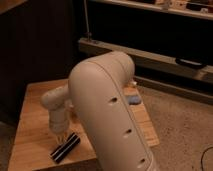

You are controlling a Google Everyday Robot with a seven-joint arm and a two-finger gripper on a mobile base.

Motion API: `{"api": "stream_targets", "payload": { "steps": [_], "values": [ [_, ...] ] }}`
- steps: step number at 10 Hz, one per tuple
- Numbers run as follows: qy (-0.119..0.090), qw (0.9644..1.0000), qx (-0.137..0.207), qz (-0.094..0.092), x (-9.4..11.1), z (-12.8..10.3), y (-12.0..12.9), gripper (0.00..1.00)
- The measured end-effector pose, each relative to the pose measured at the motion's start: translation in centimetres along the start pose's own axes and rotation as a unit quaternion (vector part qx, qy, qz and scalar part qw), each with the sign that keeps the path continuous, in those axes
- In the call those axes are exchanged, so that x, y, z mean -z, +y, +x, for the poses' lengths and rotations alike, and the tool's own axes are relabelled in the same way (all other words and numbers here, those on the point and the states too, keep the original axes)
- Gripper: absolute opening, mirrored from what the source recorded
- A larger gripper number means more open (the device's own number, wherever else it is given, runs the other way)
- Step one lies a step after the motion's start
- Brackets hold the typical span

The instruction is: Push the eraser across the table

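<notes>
The eraser [65,147], a long black block with a pale stripe, lies at an angle near the front edge of the light wooden table [35,112]. My gripper [60,135] hangs from the white wrist and points down, right at the eraser's upper left side and seemingly touching it. My big white arm [107,107] fills the middle of the view and hides the table's centre.
A light-blue-handled tool [132,99] shows partly behind the arm at the table's right side. A dark cabinet stands behind the table on the left. A low shelf rail [150,57] runs along the back right, above speckled floor [180,130].
</notes>
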Motion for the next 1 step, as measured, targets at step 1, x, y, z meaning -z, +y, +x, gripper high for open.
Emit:
{"api": "stream_targets", "payload": {
  "steps": [1],
  "values": [
    [0.003, 1.0000, -0.009, 0.001, 0.33, -0.21, 0.70, 0.04]
  ]
}}
